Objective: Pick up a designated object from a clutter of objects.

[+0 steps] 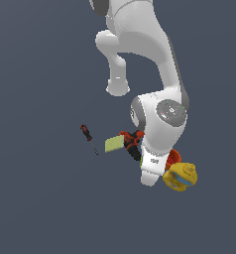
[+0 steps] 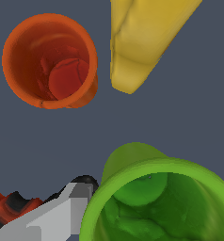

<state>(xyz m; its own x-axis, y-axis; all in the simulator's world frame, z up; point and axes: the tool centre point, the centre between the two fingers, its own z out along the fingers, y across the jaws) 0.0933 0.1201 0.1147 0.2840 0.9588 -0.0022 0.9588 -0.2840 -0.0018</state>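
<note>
The green cup (image 2: 156, 202) fills the near part of the wrist view, its hollow facing the camera. One grey finger (image 2: 57, 212) of my gripper lies against the outside of its wall. The other finger is hidden, so I cannot tell how the jaws stand. In the exterior view my hand (image 1: 152, 168) sits low over the clutter and hides the green cup and the fingertips. The orange cup (image 2: 50, 61) stands apart from the green cup, and a good part of it shows in the exterior view (image 1: 176, 156).
The yellow rounded container (image 2: 142, 37) lies beyond the green cup and sits at the exterior view's right (image 1: 180, 176). The red-black power drill (image 1: 131, 141) (image 2: 5, 207) and the yellow-green flat square (image 1: 114, 144) lie by the hand. The screwdriver (image 1: 86, 133) is farther towards the exterior view's left.
</note>
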